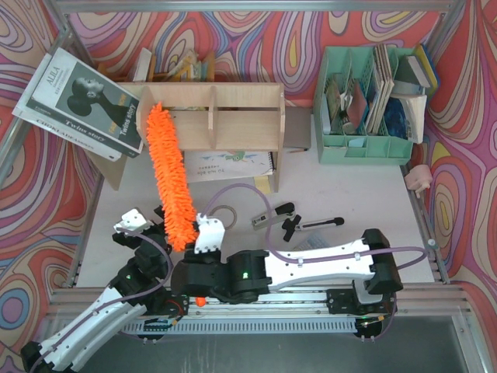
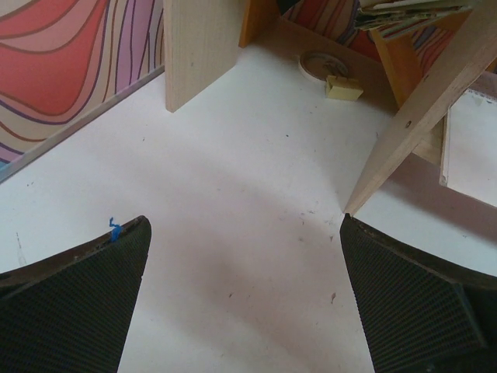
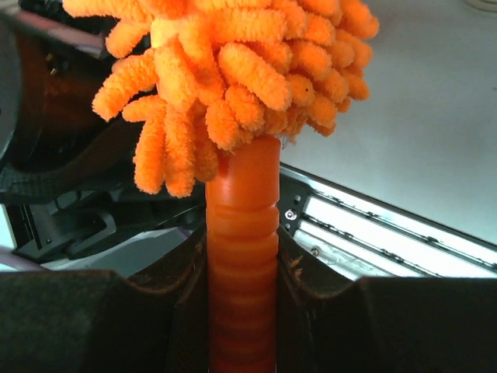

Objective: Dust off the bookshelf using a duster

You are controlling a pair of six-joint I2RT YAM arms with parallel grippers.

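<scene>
The plywood bookshelf (image 1: pixel 233 116) stands at the back middle of the table, its lower side panels showing in the left wrist view (image 2: pixel 198 47). The orange fluffy duster (image 1: pixel 169 179) stretches from near my arms up to the shelf's left top corner, its tip touching there. My right gripper (image 1: pixel 203 268) is shut on the duster's ribbed orange handle (image 3: pixel 242 264), with the shaggy head (image 3: pixel 225 70) just above the fingers. My left gripper (image 1: pixel 138 225) is open and empty over the bare table (image 2: pixel 241 233), left of the duster.
Books (image 1: pixel 81 101) lean at the shelf's left end. A mint-green file organizer (image 1: pixel 365 105) stands at the back right. A notebook (image 1: pixel 229 165) lies under the shelf. A stapler and a hammer-like tool lie right of centre. A tape roll (image 2: pixel 322 64) and yellow pad lie under the shelf.
</scene>
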